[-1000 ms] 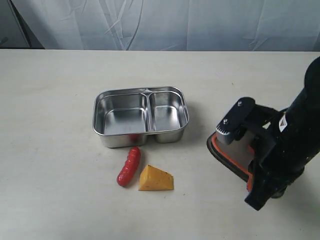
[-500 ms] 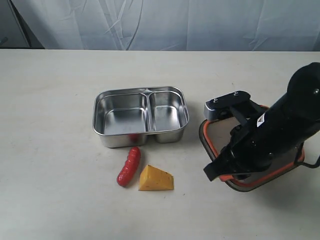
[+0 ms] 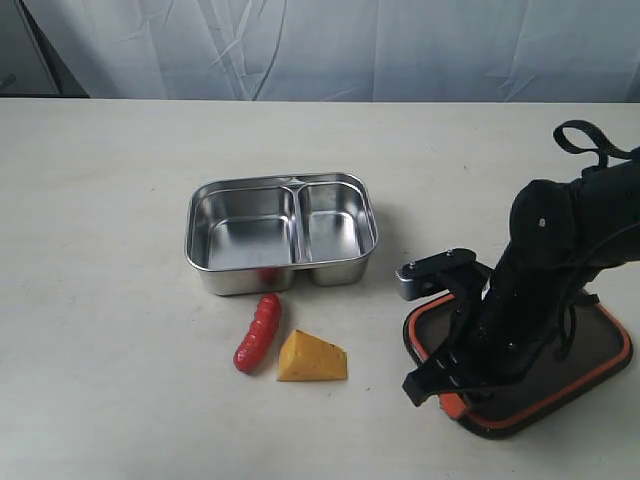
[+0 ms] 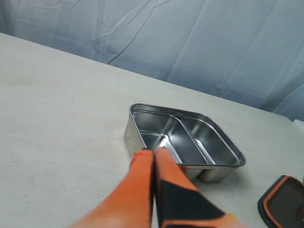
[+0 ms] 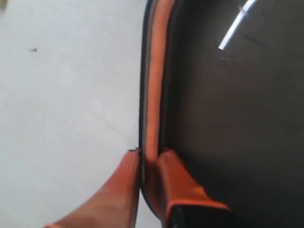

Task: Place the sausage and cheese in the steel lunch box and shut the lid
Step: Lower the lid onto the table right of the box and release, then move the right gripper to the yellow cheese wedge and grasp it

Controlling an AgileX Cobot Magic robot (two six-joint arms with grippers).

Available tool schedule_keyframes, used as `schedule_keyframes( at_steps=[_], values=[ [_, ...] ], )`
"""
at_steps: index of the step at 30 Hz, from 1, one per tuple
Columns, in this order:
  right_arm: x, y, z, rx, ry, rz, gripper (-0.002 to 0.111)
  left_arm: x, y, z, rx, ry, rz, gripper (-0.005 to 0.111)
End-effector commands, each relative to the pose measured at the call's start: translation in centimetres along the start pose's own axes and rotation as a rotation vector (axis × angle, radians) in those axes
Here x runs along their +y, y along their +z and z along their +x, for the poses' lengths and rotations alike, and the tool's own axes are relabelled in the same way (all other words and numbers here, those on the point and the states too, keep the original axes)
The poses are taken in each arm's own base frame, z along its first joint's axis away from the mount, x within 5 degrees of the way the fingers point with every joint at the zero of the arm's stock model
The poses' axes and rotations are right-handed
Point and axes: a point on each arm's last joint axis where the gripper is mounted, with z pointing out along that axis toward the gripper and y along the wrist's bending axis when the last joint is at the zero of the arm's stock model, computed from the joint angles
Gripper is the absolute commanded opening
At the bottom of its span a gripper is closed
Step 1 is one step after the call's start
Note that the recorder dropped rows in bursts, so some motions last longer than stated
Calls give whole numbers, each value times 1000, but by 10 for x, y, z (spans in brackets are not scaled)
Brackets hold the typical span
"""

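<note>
The steel lunch box (image 3: pixel 280 184) stands open in mid-table, both compartments bare. Just in front of it lie the red sausage (image 3: pixel 259 332) and, to its right, the yellow cheese (image 3: pixel 311 358). The dark lid (image 3: pixel 590 350) rests low at the right, orange seal rim facing up. My right gripper (image 5: pixel 148 154) is shut on the lid's rim (image 5: pixel 152 85), one finger outside and one inside; in the exterior view the arm covers it. My left gripper (image 4: pixel 154 152) is shut on nothing, hovering before the lunch box wall (image 4: pixel 133 140). The lid's corner (image 4: pixel 280 204) shows there too.
A pale table (image 3: pixel 100 250) carries everything, with a grey cloth backdrop (image 3: pixel 350 50) behind it. The right arm's black body (image 3: pixel 540 290) and a cable loop (image 3: pixel 585 140) rise over the lid. The left arm does not show in the exterior view.
The right arm has swung down and toward the front left, bringing the lid from a steep tilt to nearly flat on the table. Lunch box, sausage and cheese have not moved.
</note>
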Motion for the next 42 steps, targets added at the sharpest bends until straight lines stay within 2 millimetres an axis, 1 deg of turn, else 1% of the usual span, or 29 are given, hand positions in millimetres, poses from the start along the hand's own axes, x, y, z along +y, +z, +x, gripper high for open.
schedule_keyframes(
  at_steps=[1, 5, 7, 9, 12, 13, 15, 16, 26, 31, 32, 33, 34, 37, 40, 42],
  values=[
    [1, 0, 0, -6, 6, -7, -1, 0, 0, 1, -3, 5, 2, 0],
    [2, 0, 0, -6, 5, -10, -1, 0, 0, 1, -3, 5, 2, 0],
    [3, 0, 1, 9, 12, -21, 2, 0, 0, 1, -3, 5, 2, 0],
    [4, 0, 2, 15, 8, -23, 13, 0, 0, 1, -3, 5, 2, 0],
    [4, 0, 1, 9, 7, -21, 40, 0, 0, 1, -3, 5, 2, 0],
    [4, 0, 1, 8, 12, -25, 47, 0, 0, 1, -3, 5, 2, 0],
    [5, -1, 0, 9, 17, -32, 58, 0, 0, 1, -3, 5, 2, 0],
    [5, -1, -1, 6, 17, -34, 60, 0, 0, 1, -3, 5, 2, 0],
    [15, -19, -12, 74, 15, -109, 60, 0, 0, 1, -3, 5, 2, 0],
    [19, -26, -20, 46, 48, -133, 60, 0, 0, 1, -3, 5, 2, 0],
    [22, -28, -22, 36, 49, -168, 60, 0, 0, 1, -3, 5, 2, 0],
    [25, -29, -23, 29, 29, -195, 60, 0, 0, 1, -3, 5, 2, 0],
    [30, -35, -24, -7, 4, -238, 60, 0, 0, 1, -3, 5, 2, 0],
    [38, -50, -26, -87, -62, -281, 57, 0, 0, 1, -3, 5, 2, 0],
    [44, -63, -29, -171, -158, -315, 52, 0, 0, 1, -3, 5, 2, 0],
    [49, -70, -32, -236, -236, -341, 46, 0, 0, 1, -3, 5, 2, 0]
  ],
)
